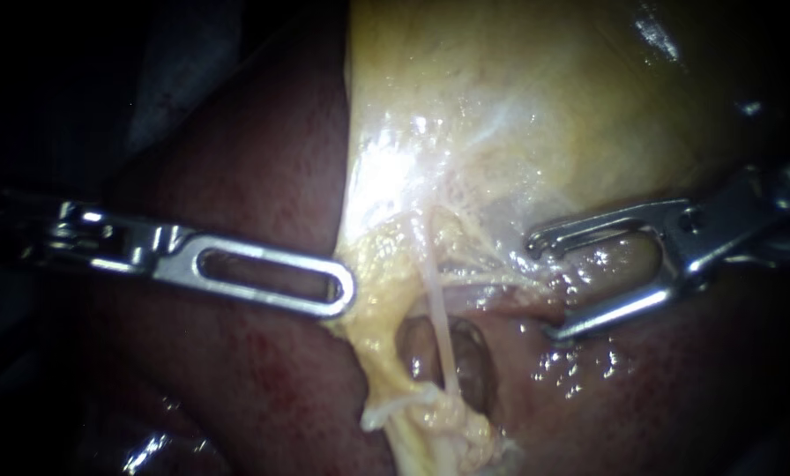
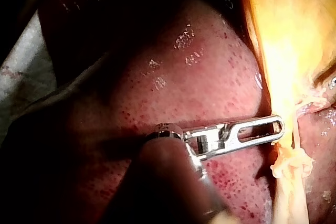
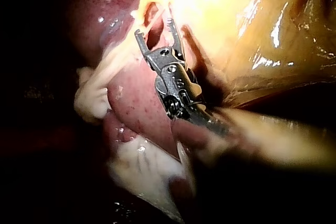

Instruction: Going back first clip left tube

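Your right instrument (image 1: 541,288) gapes open beside the tube (image 1: 443,339): thin, soft, slick, probably easily torn; take its bare middle. Your left instrument (image 1: 346,290) grips the gallbladder (image 1: 518,106).

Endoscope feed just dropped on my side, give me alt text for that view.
The right silver instrument, jaws open and gripping nothing, points at a thin pale tube without touching it. The left silver instrument rests its slotted tip on the edge of the yellow tissue around that tube, over dark red liver; the pale yellow gallbladder fills the top.
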Motion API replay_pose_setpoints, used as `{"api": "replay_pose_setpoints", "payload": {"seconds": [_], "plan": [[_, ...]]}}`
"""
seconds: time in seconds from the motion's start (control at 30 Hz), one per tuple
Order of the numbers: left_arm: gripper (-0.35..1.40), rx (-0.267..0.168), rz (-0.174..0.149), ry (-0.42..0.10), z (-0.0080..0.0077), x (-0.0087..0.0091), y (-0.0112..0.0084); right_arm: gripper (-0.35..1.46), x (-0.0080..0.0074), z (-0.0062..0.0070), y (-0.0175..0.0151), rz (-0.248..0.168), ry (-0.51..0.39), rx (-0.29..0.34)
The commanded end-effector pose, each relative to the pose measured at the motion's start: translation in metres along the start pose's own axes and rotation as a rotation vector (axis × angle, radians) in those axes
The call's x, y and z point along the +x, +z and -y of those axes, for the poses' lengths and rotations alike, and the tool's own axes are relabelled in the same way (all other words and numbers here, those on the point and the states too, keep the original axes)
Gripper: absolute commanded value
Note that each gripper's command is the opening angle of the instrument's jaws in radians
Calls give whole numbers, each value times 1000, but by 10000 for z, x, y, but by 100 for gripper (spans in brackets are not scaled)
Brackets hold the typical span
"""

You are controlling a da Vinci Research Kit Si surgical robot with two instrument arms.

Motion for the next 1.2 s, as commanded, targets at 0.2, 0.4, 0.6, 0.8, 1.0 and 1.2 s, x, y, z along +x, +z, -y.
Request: {"api": "replay_pose_setpoints", "payload": {"seconds": [0.2, 0.4, 0.6, 0.8, 1.0, 1.2], "plan": [[-35, -10, 4, 10, -17, 3, 16, 46, 0, 0, 1, 0, -2, 1], [-35, -13, -4, 9, -41, 3, 38, 46, 0, 1, 1, 0, -2, 2], [-35, -15, -4, 12, -51, -2, 50, 46, 1, 1, 1, 0, -2, 2], [-35, -15, -5, 12, -53, -3, 49, 46, 1, 2, 1, 0, -2, 2], [-35, -14, -6, 12, -53, -3, 48, 46, 1, 2, 1, 0, -2, 2], [-35, -13, -6, 11, -51, -4, 48, 46, 1, 2, 1, 0, -1, 2]]}}
